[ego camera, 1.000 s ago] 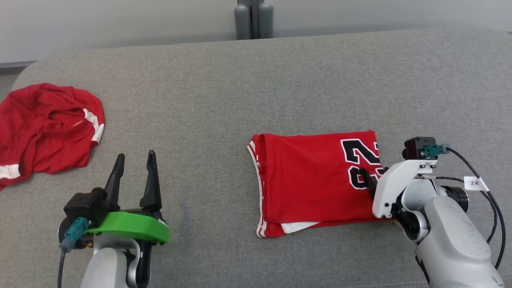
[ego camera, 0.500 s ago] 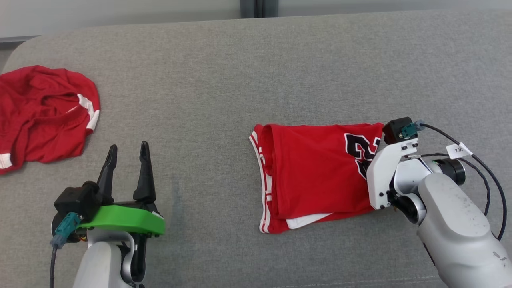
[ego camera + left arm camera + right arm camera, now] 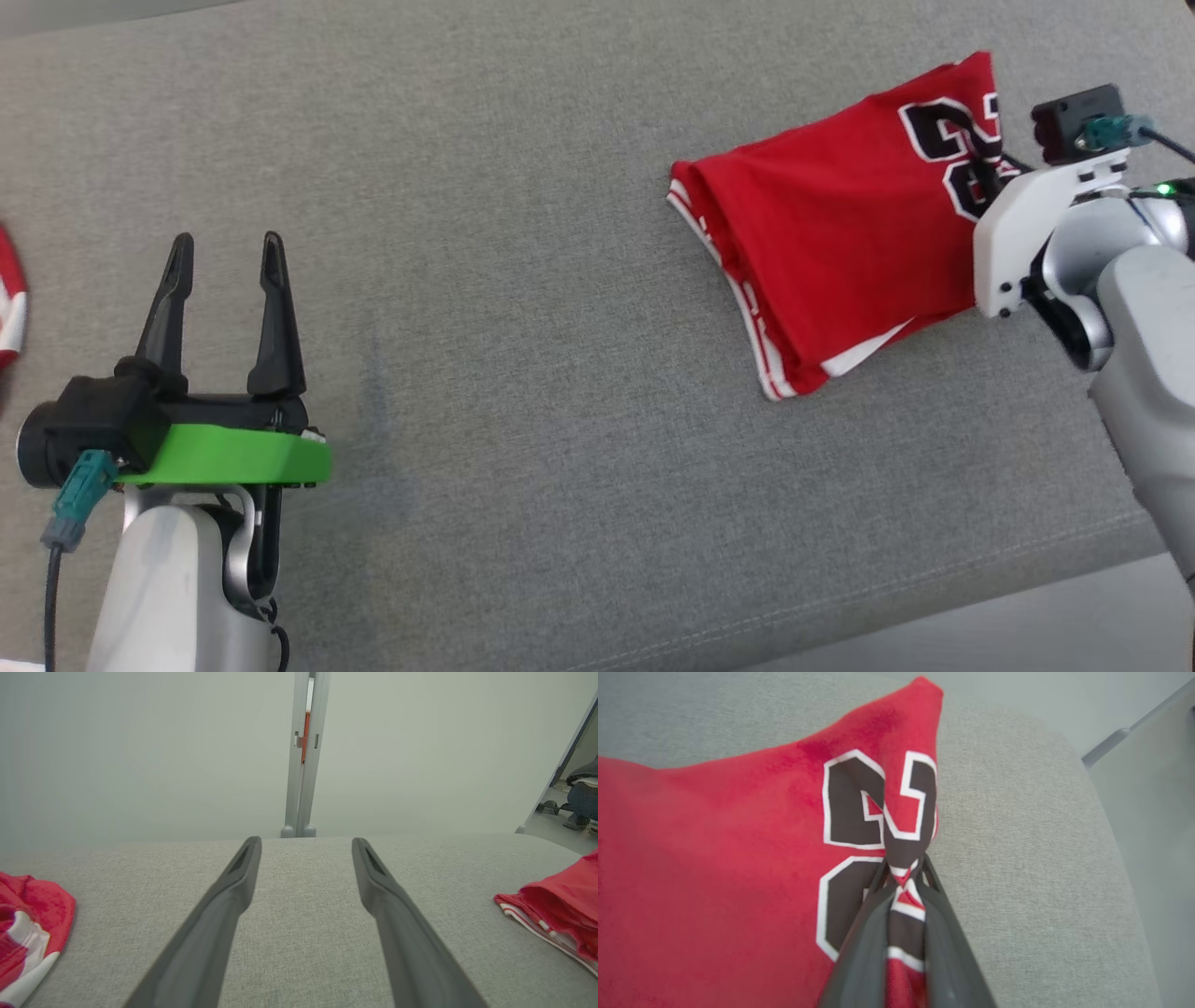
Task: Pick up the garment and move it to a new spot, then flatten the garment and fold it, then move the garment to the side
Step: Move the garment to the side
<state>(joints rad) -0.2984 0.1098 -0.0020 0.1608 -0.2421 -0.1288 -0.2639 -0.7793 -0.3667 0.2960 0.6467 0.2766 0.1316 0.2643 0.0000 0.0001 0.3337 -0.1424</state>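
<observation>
The garment [image 3: 840,233], a folded red jersey with black-and-white numerals, lies tilted on the grey cushioned surface [image 3: 513,233] at the upper right of the head view. Its right edge is raised off the surface. My right gripper [image 3: 903,868] is shut on that edge, with bunched numeral cloth pinched between the fingers; around it the garment [image 3: 714,858] spreads left. In the head view the right wrist [image 3: 1036,224] only partly covers the fingers. My left gripper [image 3: 224,252] stands open and holds nothing at the lower left, and between its fingers [image 3: 306,844] there is only bare grey fabric. The garment's striped left end [image 3: 556,905] shows at the right.
A second red garment with white trim [image 3: 23,919] lies crumpled far left, cut by the head view's edge [image 3: 7,299]. The surface's front seam and edge [image 3: 934,597] run across the lower right. A grey post [image 3: 303,765] stands behind the surface's far edge.
My right gripper shut on the jersey's right edge and has pulled it up and to the right, tilting the garment. The head camera has shifted. The left gripper stays open.
</observation>
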